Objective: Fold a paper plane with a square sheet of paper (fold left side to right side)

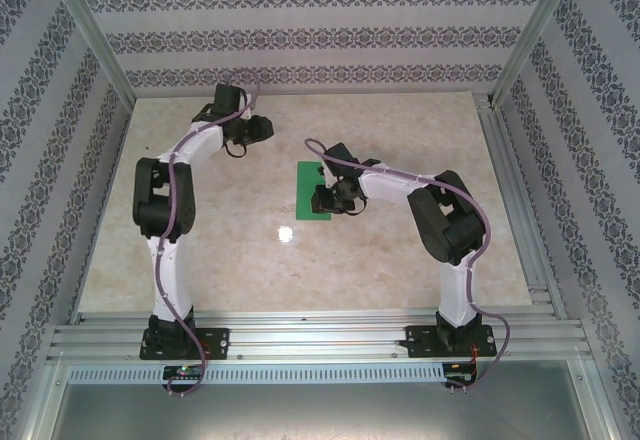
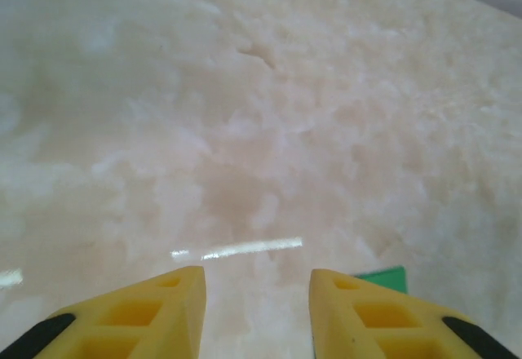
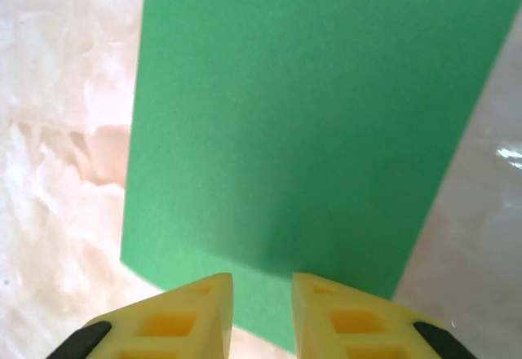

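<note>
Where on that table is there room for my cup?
Widest bare patch: the near middle of the table, between the left arm and right arm, nearer than the green paper. Also the far right corner, beyond the right arm. Crowded: around the paper, where the right gripper hovers.

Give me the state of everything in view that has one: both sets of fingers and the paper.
Left fingers: apart, nothing between them, above the bare table.
Right fingers: slightly apart, gripping nothing, over one edge of the paper.
Green sheet of paper: lying flat on the table, a narrow rectangle rather than a square, apparently folded in half, not yet a plane.
</note>
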Available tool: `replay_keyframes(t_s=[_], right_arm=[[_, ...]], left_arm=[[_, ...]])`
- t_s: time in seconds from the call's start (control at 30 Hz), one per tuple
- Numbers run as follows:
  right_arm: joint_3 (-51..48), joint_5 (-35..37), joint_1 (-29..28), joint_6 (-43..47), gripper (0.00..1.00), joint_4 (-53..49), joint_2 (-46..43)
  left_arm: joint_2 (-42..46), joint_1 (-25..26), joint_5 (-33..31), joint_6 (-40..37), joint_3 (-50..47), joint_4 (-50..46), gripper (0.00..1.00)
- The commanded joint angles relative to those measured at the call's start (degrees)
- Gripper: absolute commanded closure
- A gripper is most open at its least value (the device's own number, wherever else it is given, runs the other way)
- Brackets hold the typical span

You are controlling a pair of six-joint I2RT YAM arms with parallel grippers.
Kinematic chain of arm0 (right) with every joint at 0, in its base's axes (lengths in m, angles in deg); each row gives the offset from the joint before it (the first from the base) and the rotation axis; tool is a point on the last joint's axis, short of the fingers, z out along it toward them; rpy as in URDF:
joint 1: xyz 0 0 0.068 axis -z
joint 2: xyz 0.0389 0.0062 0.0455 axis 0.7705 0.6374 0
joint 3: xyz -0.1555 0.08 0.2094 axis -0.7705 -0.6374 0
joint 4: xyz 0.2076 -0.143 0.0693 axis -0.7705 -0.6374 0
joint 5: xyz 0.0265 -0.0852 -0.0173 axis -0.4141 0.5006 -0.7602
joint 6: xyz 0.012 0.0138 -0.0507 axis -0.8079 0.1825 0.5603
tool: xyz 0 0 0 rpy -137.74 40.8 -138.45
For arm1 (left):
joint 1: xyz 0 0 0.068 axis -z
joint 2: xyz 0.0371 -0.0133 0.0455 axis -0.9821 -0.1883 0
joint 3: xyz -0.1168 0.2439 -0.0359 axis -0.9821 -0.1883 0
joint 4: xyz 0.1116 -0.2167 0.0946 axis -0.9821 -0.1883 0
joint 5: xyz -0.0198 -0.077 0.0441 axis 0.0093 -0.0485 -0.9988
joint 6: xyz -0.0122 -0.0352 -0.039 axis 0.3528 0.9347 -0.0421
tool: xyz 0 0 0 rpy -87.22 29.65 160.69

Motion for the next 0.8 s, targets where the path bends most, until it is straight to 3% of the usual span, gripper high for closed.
replay_keyframes(t_s=[0.0, 0.13, 0.27, 0.37, 0.53, 0.77], right_arm=[[2.0, 1.7, 1.1, 2.7, 0.69, -4.3, -6.9], [-2.6, -1.0, 4.8, 3.2, 0.62, -2.1, -10.3], [-7.0, -8.9, 7.8, 0.3, 0.61, 2.9, -9.7], [-8.6, -10.8, 8.0, -2.1, 0.61, 5.9, -8.9], [-9.0, -11.6, 9.1, -6.6, 0.62, 8.8, -5.8], [-7.2, -10.3, 9.5, -7.9, 0.62, 10.4, -1.9]], left_arm=[[11.0, 0.9, 1.3, -1.1, -10.4, 3.7, 0.56], [21.0, 1.8, 6.2, 4.6, -28.0, 13.4, 0.51], [26.8, 6.8, 6.6, 8.0, -40.7, 20.4, 0.50], [28.1, 11.9, 5.7, 9.7, -46.8, 25.1, 0.52], [27.1, 19.6, 0.1, 5.2, -48.8, 26.0, 0.51], [19.9, 20.2, -3.8, 8.4, -41.7, 19.5, 0.43]])
